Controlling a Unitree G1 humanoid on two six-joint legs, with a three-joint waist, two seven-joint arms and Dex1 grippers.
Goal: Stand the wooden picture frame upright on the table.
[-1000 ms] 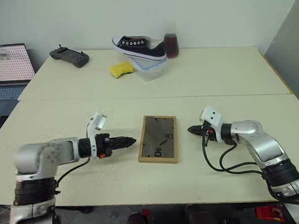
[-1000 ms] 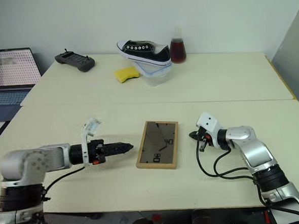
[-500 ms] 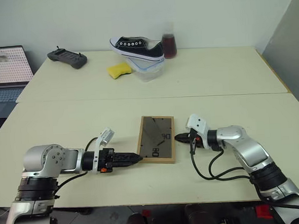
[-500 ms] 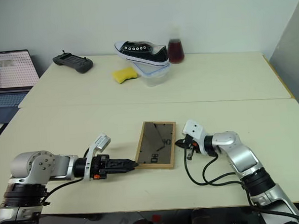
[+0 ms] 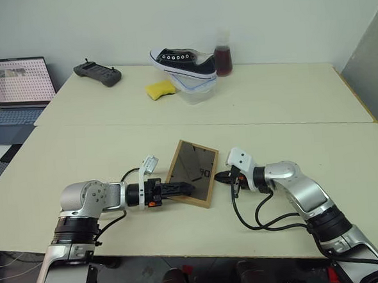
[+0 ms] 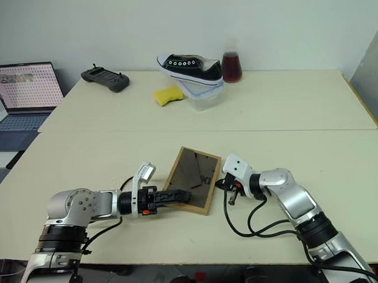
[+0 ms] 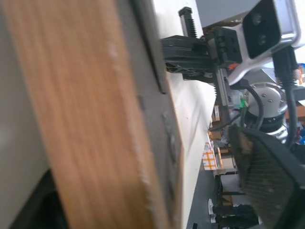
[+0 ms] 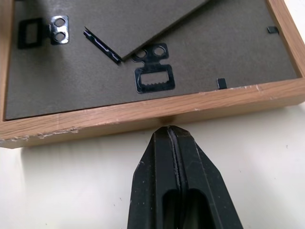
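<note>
From the head views, the wooden picture frame point(image 5: 193, 173) lies back-up on the near half of the table point(image 5: 290, 109), turned askew between the two arms. The left gripper point(image 5: 185, 188) reaches in over the frame's near-left edge; whether it grips the frame I cannot tell. The right gripper point(image 5: 220, 176) sits just off the frame's right edge. Far back stand a sneaker point(image 5: 184, 59) on a clear container point(image 5: 195, 91), a yellow sponge point(image 5: 159, 89), a flask of dark liquid point(image 5: 222, 57), a controller point(image 5: 97, 72) and a laptop point(image 5: 15, 85).

The left wrist view adds the light-wood rail point(image 7: 90, 124) looming close, with the other gripper beyond.

The right wrist view shows black fingers point(image 8: 162, 191) pressed together, tip at the frame's wooden edge, plus sawtooth hangers point(image 8: 151, 71) and the easel flap point(image 8: 138, 21).
</note>
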